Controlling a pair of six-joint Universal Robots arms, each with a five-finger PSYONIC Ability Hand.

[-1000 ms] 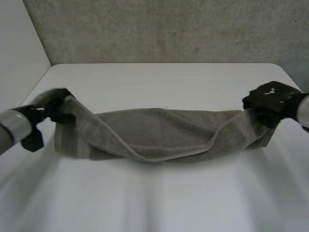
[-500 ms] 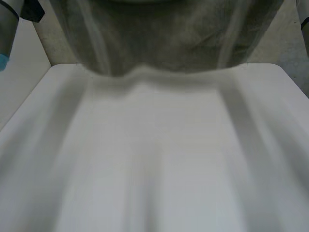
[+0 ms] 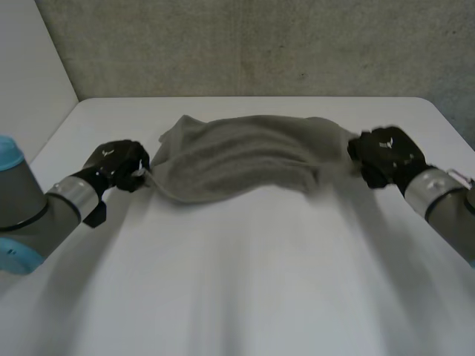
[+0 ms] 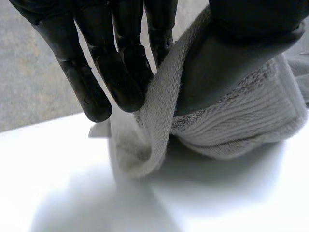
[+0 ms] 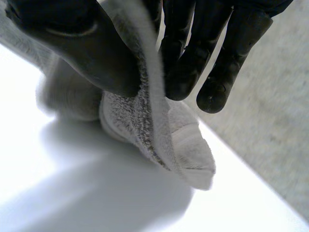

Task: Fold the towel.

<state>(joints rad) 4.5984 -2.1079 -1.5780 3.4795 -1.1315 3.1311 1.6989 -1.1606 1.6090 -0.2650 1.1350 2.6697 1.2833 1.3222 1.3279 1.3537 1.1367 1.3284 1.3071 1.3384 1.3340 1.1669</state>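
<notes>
Firmly, the left hand (image 3: pixel 119 164) pinches one end of the towel (image 3: pixel 245 156), the right hand (image 3: pixel 386 156) the other; cloth bunches between them.

The towel (image 3: pixel 245 157), bunched between left hand (image 3: pixel 119 165) and right hand (image 3: pixel 386 156), blocks the middle; nearer table (image 3: pixel 245 289) lies open.

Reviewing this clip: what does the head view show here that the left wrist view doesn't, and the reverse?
Head view adds: the right hand at the right end of the towel, the left hand at its left end, and the towel bunched between them over the table. Left wrist view adds the grip: a towel edge pinched between the thumb and the fingers, with a corner hanging below. Shared: left hand, towel, white table.
</notes>
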